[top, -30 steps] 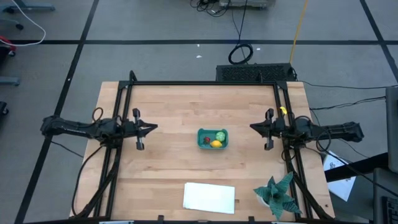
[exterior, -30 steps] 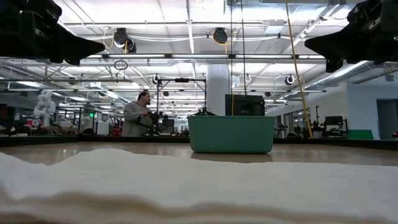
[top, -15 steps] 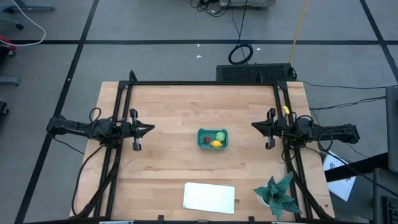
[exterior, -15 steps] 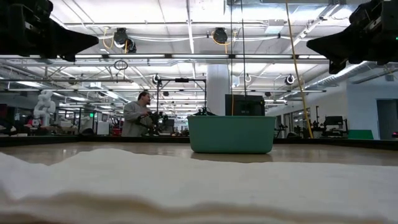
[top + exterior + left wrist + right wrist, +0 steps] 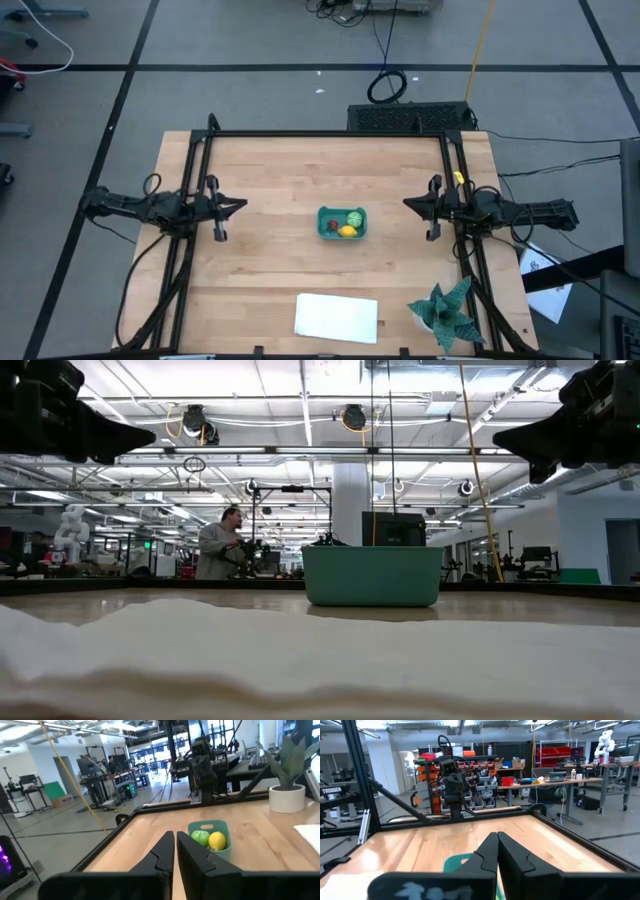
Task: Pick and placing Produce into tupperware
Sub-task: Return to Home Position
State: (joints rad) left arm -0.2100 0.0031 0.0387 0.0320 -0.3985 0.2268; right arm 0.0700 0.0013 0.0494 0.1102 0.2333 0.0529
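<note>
The teal tupperware (image 5: 342, 223) stands at the table's middle; it also shows in the low view (image 5: 372, 575) and the left wrist view (image 5: 210, 836). In it lie the yellow lemon-like piece (image 5: 347, 232), the light green ball (image 5: 355, 217) and the dark red piece (image 5: 330, 225). My left gripper (image 5: 243, 206) is shut and empty, left of the tub, above the table. My right gripper (image 5: 406, 204) is shut and empty, right of the tub.
A flat white rectangle (image 5: 337, 316) lies near the front edge. A spiky teal-green plant in a pot (image 5: 447, 311) stands at the front right corner. A dark frame (image 5: 330, 134) runs along the table's sides. A person (image 5: 215, 545) stands in the room behind.
My left gripper has drawn back a little toward the table's left edge. My right gripper has drawn back slightly toward the right edge. The tub and the pieces in it have stayed where they were.
</note>
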